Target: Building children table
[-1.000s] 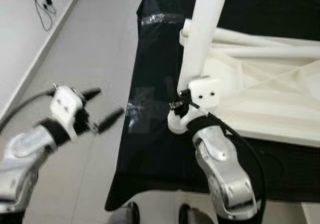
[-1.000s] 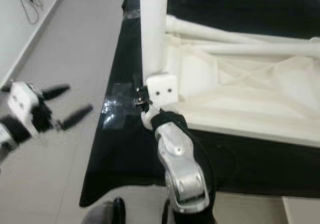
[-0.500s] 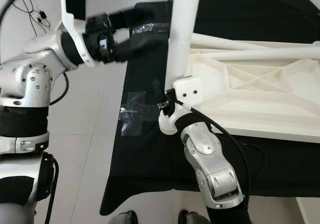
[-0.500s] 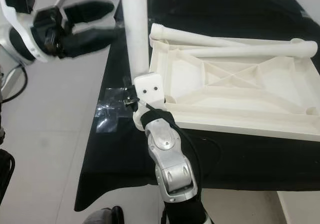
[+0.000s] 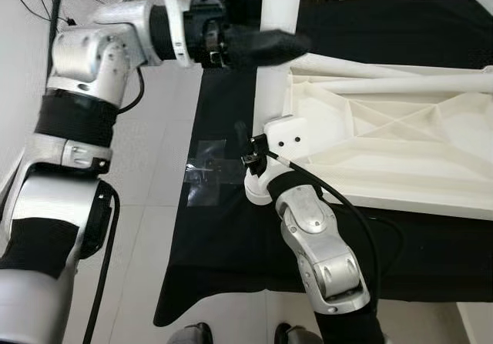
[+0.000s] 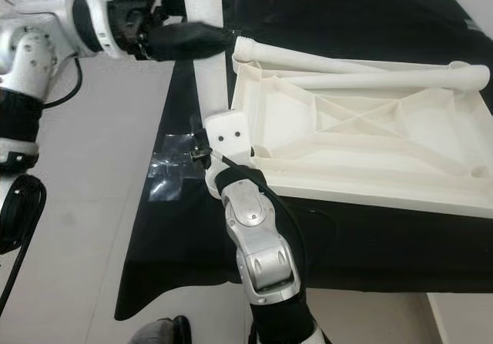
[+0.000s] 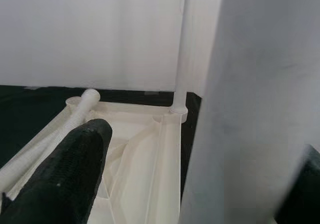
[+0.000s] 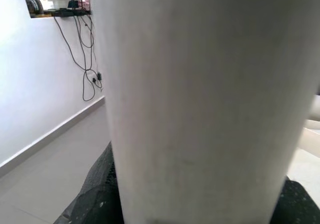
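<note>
Left arm: we are reaching our left gripper [image 5: 262, 45] across from the left, high up against the upright leg [image 6: 206, 59]; its black fingers [image 7: 65, 184] are parted with the leg between them, and we cannot tell whether they are pressing on it yet.

Upright leg: we are seeing a white plastic tube standing at the near-left corner of the tabletop [image 5: 400, 140], rising out of the top of the head views.

Right arm: we are holding the foot of that leg with our right gripper [image 5: 258, 159], just above the corner socket; in the right wrist view the leg sits tight between the two dark fingers [image 8: 95, 199], so we are judging them closed on it.

Tabletop: we are looking at a white ribbed panel lying underside-up on the black-covered table [image 6: 370, 236], so the task's piece is in front of us, right of the leg.

Spare legs: two more white tubes [image 6: 347, 67] are lying along the far edge of the panel.

Handling: we are judging the leg light, stiff, smooth and rather slippery, a long lever on its socket; gripping it low and high at once, squarely round the tube, should keep it from tilting.
</note>
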Tool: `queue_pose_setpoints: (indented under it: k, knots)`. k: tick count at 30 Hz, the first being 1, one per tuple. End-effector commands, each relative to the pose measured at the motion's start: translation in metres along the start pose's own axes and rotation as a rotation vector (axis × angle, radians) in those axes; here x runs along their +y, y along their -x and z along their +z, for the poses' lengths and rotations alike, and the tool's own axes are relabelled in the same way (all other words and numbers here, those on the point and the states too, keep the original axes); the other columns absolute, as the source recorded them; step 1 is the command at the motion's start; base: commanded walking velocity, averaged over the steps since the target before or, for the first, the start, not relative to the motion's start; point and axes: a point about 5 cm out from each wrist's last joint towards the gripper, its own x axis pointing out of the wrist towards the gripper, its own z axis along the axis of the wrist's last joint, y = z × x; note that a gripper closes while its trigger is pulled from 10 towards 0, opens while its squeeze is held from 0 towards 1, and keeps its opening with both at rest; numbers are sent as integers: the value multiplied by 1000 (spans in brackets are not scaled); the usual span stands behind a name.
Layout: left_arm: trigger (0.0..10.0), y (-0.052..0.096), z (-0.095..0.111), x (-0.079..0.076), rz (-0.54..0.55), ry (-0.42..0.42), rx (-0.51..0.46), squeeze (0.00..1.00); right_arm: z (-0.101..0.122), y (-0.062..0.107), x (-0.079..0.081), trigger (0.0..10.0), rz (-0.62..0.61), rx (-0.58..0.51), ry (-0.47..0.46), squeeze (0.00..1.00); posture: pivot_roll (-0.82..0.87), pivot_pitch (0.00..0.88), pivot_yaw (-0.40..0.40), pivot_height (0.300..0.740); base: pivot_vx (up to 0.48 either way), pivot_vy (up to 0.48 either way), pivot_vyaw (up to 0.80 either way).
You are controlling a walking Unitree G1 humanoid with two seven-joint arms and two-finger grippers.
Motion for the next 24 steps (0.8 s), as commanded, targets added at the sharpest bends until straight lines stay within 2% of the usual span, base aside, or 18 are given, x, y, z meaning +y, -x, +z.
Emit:
queue_pose_setpoints:
  k: [1,2,11,16,17,20,21,22,24]
  knots:
    - [9765,-2,1,0,-11,-23,26,0,-38,4,7,10000,29,186,-20,0,35,197,44,740,0,0,0]
    - [0,-5,-3,-1,-28,-22,45,0,-37,2,7,10000,23,181,-22,0,34,196,54,740,0,0,0]
    - [0,-6,-2,2,-23,-34,40,0,-37,-1,6,10000,21,174,-21,0,40,185,50,740,0,0,0]
    - [0,-1,-3,4,2,-38,35,0,-35,-4,5,10000,37,166,-11,0,41,180,44,740,0,0,0]
    - [0,1,-3,4,6,-37,34,0,-33,-7,1,10000,61,147,-9,592,43,177,41,740,0,0,0]
    - [0,1,-3,4,8,-37,34,0,-31,-9,-1,10000,77,133,-8,592,43,177,41,740,0,0,0]
    - [0,2,-3,4,8,-37,30,0,-23,-16,-10,10000,155,78,-10,1000,50,174,40,740,0,0,0]
    - [0,2,-3,4,6,-37,27,0,-16,-20,-16,10000,209,37,-9,1000,51,172,40,740,0,0,0]
    - [0,3,-3,4,5,-37,25,0,-12,-23,-20,10000,241,12,-8,1000,51,172,40,740,0,0,0]
